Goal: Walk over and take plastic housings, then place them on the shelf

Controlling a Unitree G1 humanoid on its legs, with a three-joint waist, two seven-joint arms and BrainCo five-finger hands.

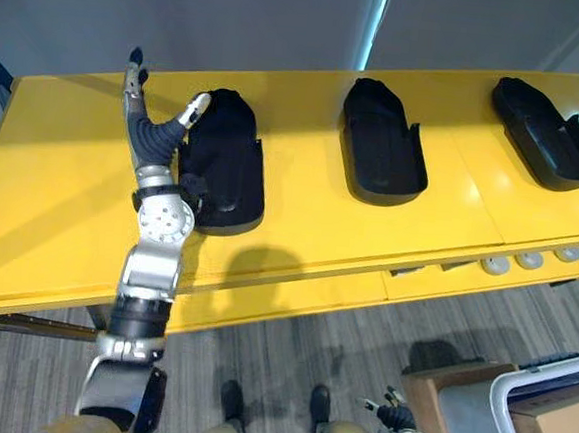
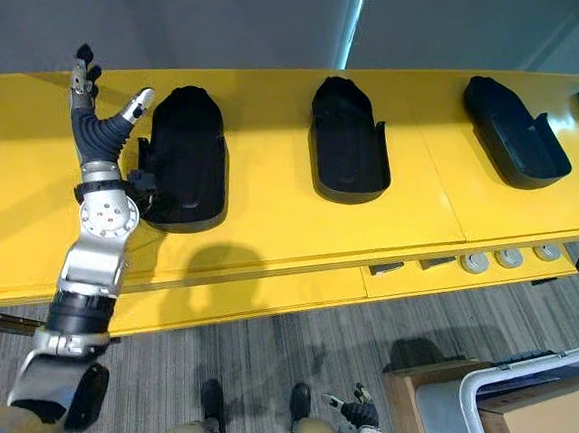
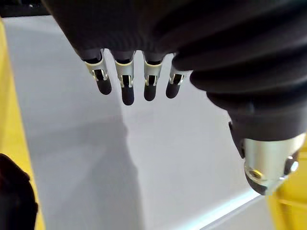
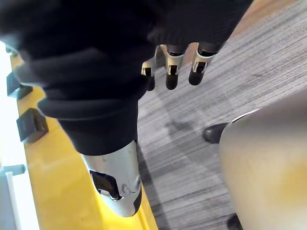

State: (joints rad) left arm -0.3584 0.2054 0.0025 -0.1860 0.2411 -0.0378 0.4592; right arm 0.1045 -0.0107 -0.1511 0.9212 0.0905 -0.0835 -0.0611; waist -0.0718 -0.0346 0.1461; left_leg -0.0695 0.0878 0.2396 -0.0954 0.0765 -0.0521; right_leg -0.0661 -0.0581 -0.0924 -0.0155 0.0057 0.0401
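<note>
left eye view has the left hand [image 1: 154,131] above the yellow table [image 1: 49,208], fingers straight and thumb spread wide, just beside the leftmost black housing [image 1: 229,162], probably a light, stiff, slick shell best gripped across its side walls.

We can't read any text, label, number or sign here. Black plastic housings [image 1: 380,143] and yellow table [image 1: 59,208]: plain surfaces. Small round discs [image 1: 530,261] at the table's front edge: too small for us to tell any marking.
</note>
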